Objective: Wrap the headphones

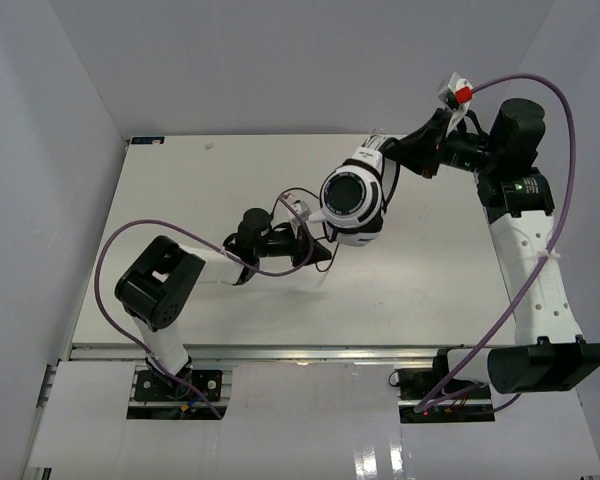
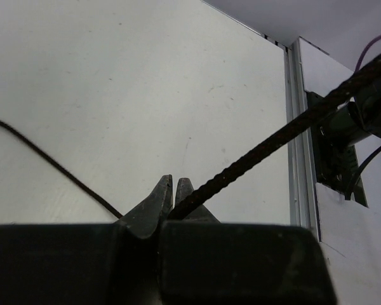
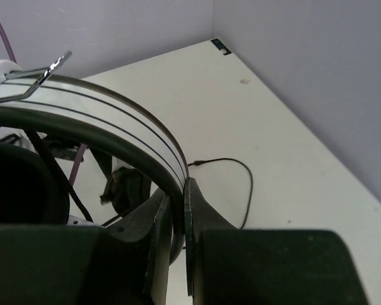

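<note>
Top external: the headphones (image 1: 352, 200) are held above the table (image 1: 180, 180), with the right gripper (image 1: 382, 152) at their far side and the left gripper (image 1: 323, 254) just beside the near cup.

Left wrist: that claw is pinched shut on the taut black cord (image 2: 273, 136).

Right wrist: this claw clamps the thin headband (image 3: 114, 117).

Winding looks under way. Next, I'd judge, the left arm must carry the cord round the headphones without letting it go slack.

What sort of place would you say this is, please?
Probably a robotics lab test cell: a white table walled by plain panels, with a left arm and right arm holding headphones.
</note>
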`<state>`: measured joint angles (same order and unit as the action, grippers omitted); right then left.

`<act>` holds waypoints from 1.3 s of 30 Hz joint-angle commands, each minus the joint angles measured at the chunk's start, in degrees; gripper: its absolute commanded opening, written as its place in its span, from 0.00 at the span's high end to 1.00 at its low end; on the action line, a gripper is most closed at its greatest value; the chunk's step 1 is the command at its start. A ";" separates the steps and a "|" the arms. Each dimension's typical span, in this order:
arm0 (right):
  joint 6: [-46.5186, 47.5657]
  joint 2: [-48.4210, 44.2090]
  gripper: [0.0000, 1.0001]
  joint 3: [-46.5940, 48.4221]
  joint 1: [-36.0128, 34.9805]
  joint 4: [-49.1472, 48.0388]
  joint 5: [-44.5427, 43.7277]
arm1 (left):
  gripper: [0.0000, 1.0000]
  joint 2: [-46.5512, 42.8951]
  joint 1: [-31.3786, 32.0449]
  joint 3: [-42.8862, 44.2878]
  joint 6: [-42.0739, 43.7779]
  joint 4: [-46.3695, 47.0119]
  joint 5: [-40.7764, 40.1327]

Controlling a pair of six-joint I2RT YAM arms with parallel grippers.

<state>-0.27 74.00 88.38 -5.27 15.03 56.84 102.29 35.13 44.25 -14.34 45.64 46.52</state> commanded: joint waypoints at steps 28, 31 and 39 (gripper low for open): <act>51.81 -9.97 0.92 -25.65 -27.34 -4.32 -73.29 | 0.96 -6.51 -13.42 32.10 -8.71 -54.51 28.81; 51.86 -8.23 0.92 -25.74 -27.46 -9.71 -77.41 | 0.91 -7.16 -13.39 32.20 -10.50 -54.60 30.94; 51.16 -4.48 0.92 -28.70 -33.45 -24.80 -88.39 | 0.82 -6.78 -10.31 33.07 -29.43 -37.11 30.33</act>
<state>51.75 68.48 60.74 -36.24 4.03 -19.81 98.15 23.56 75.03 -30.86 -5.31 74.24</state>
